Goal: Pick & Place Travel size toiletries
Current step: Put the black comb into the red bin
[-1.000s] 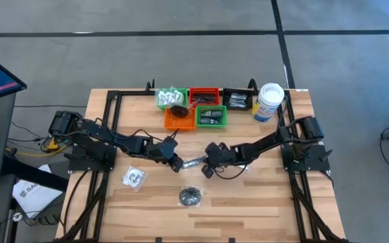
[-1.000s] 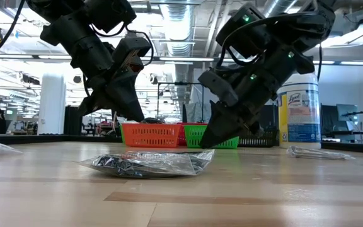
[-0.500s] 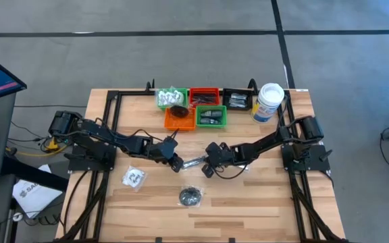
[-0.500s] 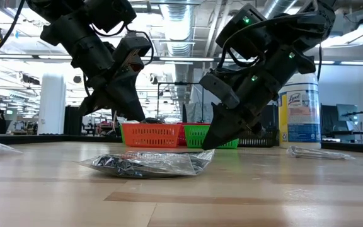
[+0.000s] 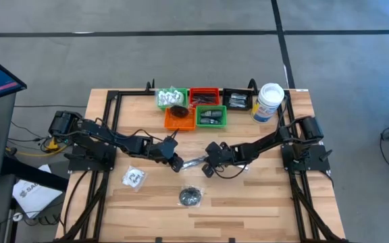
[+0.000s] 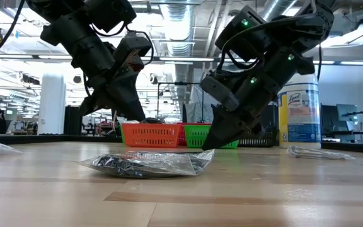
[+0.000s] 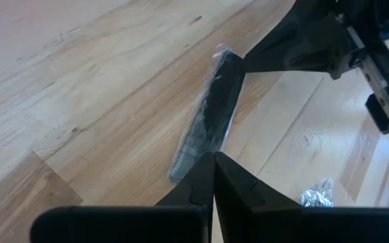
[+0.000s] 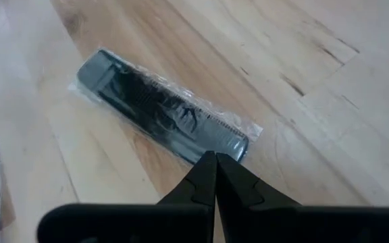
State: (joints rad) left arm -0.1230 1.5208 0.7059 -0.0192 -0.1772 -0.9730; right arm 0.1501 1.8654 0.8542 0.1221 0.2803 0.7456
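A black comb in a clear packet (image 5: 193, 162) lies flat on the wooden table between my two grippers; it also shows as comb (image 7: 211, 108) and comb (image 8: 161, 108). My left gripper (image 5: 177, 166) is shut, slanting down at the comb's left end, its tips (image 6: 140, 118) a little above the table. My right gripper (image 5: 204, 166) is shut too, its tips (image 6: 207, 146) down at table level at the comb's right end. A clear packet with white contents (image 5: 134, 177) and a black round piece in plastic (image 5: 190, 196) lie nearer the front edge. My left gripper stands over the packet's left end (image 7: 181, 165); I cannot tell whether it touches. My right gripper has its shut fingertips (image 8: 208, 165) at the packet's right end (image 8: 238, 143), slanting down from the table's right. The comb lies flat on the table. Whether the tips press on the plastic or only meet its edge, I cannot tell.
Along the far edge stand green (image 5: 171, 98), red (image 5: 204, 94), black (image 5: 237, 99), orange (image 5: 179, 119) and green (image 5: 212, 117) trays, with a tall white canister (image 5: 269, 101) at the far right. Another crinkled packet (image 6: 320, 152) lies on the table by the right arm.
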